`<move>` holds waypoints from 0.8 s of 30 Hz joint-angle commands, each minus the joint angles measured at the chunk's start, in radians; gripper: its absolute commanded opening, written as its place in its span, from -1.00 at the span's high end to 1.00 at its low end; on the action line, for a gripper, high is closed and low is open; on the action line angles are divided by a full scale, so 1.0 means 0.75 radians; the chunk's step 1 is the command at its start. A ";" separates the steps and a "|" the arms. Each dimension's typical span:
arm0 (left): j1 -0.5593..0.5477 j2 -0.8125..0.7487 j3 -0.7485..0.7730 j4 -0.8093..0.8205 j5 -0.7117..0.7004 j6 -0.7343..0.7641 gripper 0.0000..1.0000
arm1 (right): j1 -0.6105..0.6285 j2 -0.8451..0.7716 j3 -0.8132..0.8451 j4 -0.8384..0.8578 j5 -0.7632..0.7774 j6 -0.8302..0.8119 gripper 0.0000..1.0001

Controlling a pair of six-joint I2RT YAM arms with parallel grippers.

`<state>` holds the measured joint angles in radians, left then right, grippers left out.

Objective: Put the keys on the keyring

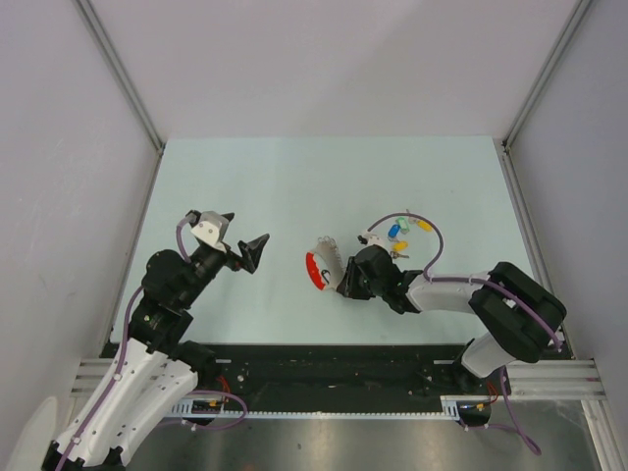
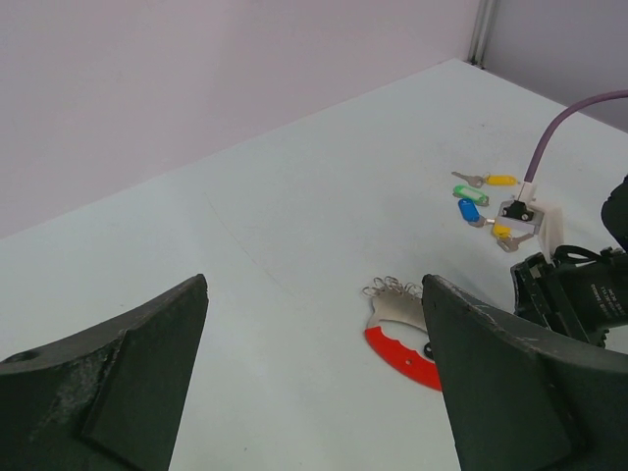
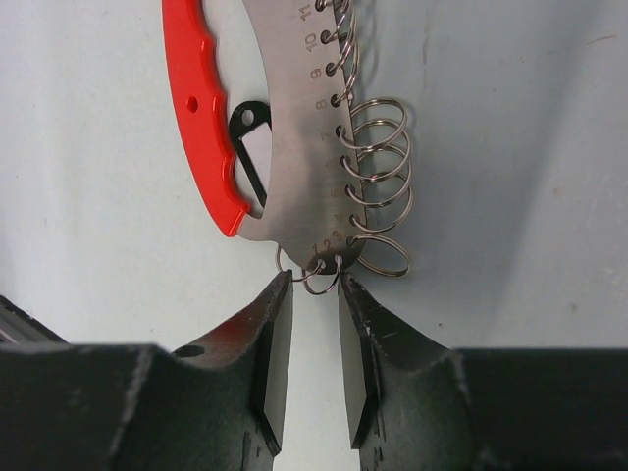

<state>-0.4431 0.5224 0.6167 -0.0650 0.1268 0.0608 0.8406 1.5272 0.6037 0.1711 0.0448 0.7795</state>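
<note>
Right pincer [image 3: 316,304] at the keyring's end, low in the frame
Jaws stand slightly apart around the small ring [image 3: 318,279] under the red keyring [image 3: 201,128], perhaps not touching it. Close gently, keeping centred. Left pincer [image 2: 314,294] gapes empty; keys [image 2: 486,201] lie upper right.

numbers 8, 9, 10, 11 on keyring [image 3: 294,147]

The left gripper [image 1: 243,235] hangs raised on a bent arm, jaws spread wide; the right gripper [image 3: 314,294] sits low, arm stretched leftward, jaws a narrow gap apart.
</note>
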 commanded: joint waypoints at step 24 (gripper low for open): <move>-0.004 0.042 0.033 0.025 0.027 -0.022 -0.92 | -0.059 -0.250 0.030 0.018 -0.060 -0.407 0.30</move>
<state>-0.4431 0.5312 0.6167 -0.0654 0.1345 0.0601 0.8051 1.4502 0.6025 0.2779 -0.0010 0.5888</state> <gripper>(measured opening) 0.955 0.346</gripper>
